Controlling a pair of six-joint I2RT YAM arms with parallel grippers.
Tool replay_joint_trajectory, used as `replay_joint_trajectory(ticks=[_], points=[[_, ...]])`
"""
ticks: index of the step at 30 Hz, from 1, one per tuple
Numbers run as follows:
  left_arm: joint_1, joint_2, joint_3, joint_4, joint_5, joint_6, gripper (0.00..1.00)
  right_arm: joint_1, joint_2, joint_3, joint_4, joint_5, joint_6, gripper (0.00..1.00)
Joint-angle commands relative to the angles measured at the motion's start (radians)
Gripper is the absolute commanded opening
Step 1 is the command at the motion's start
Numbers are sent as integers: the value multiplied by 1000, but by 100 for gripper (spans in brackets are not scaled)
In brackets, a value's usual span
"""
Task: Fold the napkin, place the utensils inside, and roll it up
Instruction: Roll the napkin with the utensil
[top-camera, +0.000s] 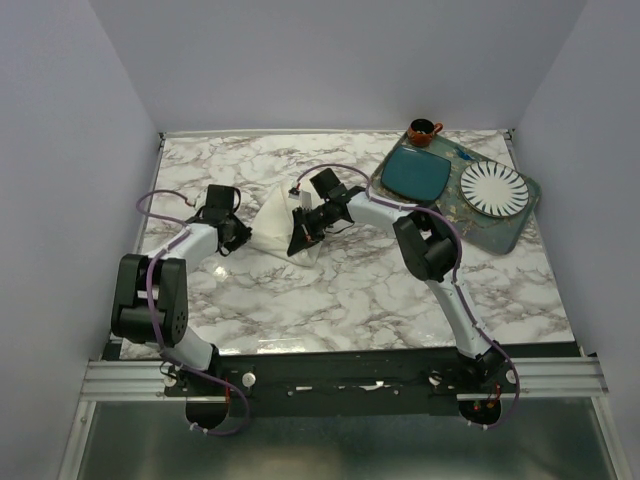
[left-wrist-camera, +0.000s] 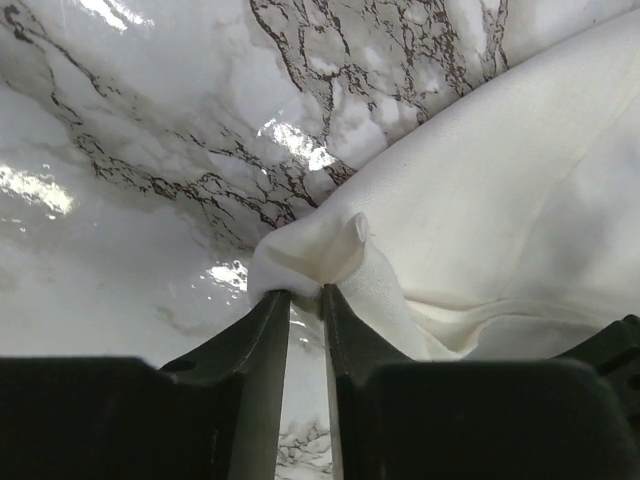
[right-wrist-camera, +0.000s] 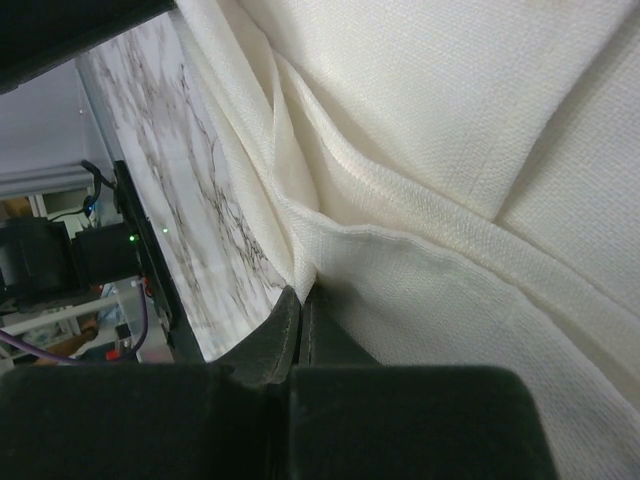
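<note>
Napkin (top-camera: 272, 222), nearer bench's (top-camera: 350, 290) far edge: left fingers (left-wrist-camera: 265, 340) pinch a corner, right fingers (right-wrist-camera: 275, 338) clamp an edge. Fold likely goes best with both carried evenly, cloth taut.

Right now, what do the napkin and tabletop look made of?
The napkin looks like woven cloth, possibly cotton or linen: matte cream, with a visible thread weave, soft creases and a hemmed edge. The tabletop is a glossy marble-look surface, white with grey-brown veins and bright glare spots. Whether it is real stone or printed laminate cannot be told.
</note>
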Motion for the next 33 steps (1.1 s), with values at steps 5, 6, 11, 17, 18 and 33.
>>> replay_joint_trajectory(ticks=[5,6,11,17,18,33], points=[[6,86,122,-18,-2,47,3,-2,6,-29,-28,60,-47,0],[5,94,130,-44,1,51,3,-2,7,-26,-33,63,-47,1],[-23,-2,73,-36,-34,61,46,-2,10,-3,-50,69,-51,1],[-66,-146,-2,-62,-34,64,39,-4,15,2,-53,70,-49,1],[-72,-160,-25,-45,2,58,35,-4,18,3,-53,70,-49,0],[-138,1,-36,136,153,-15,6,-11,12,3,-56,66,-46,1]])
